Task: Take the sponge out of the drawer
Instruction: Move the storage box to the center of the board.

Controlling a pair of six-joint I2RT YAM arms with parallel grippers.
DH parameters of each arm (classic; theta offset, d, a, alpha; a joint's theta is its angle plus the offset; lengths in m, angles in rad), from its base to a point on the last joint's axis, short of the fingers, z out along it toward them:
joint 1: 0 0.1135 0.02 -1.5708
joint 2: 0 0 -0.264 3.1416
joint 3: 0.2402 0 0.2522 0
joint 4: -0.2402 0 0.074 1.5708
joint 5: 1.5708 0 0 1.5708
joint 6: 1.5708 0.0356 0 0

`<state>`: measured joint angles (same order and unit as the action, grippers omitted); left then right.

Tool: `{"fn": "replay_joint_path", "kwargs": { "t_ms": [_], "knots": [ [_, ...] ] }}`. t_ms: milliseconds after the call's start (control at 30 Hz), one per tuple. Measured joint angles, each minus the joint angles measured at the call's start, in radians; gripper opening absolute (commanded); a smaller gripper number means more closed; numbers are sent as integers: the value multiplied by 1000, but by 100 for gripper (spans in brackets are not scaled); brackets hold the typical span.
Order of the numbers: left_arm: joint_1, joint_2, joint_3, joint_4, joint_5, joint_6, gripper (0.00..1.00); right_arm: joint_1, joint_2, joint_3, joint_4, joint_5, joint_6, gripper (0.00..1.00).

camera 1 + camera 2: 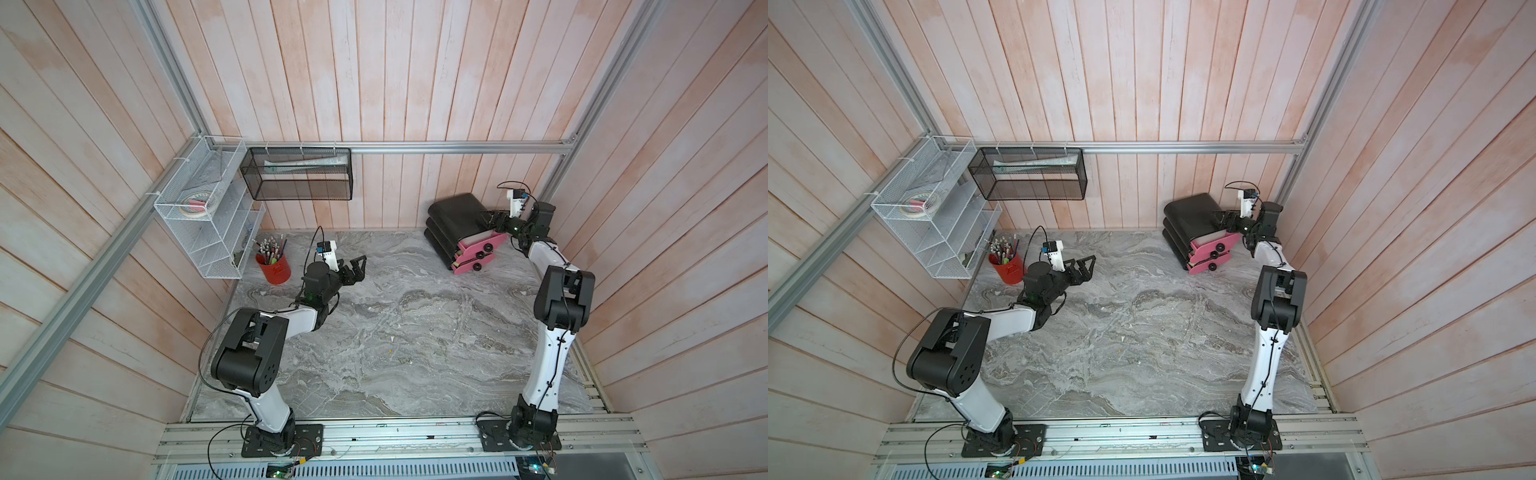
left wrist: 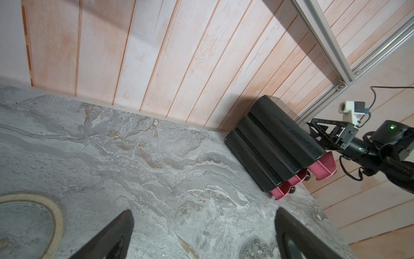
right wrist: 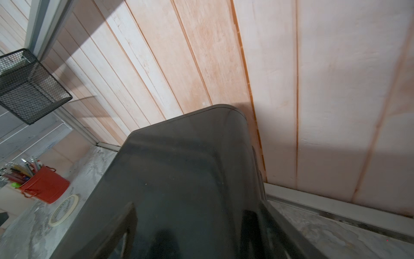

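We should push the black box with our right gripper [image 1: 490, 219], jaws wide and empty, level at its upper right side, while our left gripper [image 1: 358, 269] hangs open, empty.

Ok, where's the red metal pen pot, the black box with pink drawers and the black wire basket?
red metal pen pot [image 1: 275, 271], top view, front wall
black box with pink drawers [image 1: 455, 214], top view, flat top
black wire basket [image 1: 301, 190], top view, front mesh

No text can be read anywhere. The beige masking-tape roll [image 3: 75, 200] lying flat just beside the red metal pen cup [image 3: 44, 188] bears printed marks inside its ring, too blurred to read.
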<state>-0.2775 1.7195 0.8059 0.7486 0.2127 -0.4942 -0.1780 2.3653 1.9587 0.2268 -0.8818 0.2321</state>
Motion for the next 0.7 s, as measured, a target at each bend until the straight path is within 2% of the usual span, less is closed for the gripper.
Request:
{"fn": "replay_joint_path", "kwargs": {
  "t_ms": [100,233,433,700],
  "knots": [
    [0,3,0,0,0,0,100,11,38,87,-94,-32,-53,86],
    [0,6,0,0,1,1,100,52,84,227,-290,-33,-190,86],
    [8,30,24,-2,27,5,100,175,161,446,-580,-8,-394,86],
    [63,35,94,0,122,8,100,333,166,498,-732,-33,-528,84]
  ]
}}
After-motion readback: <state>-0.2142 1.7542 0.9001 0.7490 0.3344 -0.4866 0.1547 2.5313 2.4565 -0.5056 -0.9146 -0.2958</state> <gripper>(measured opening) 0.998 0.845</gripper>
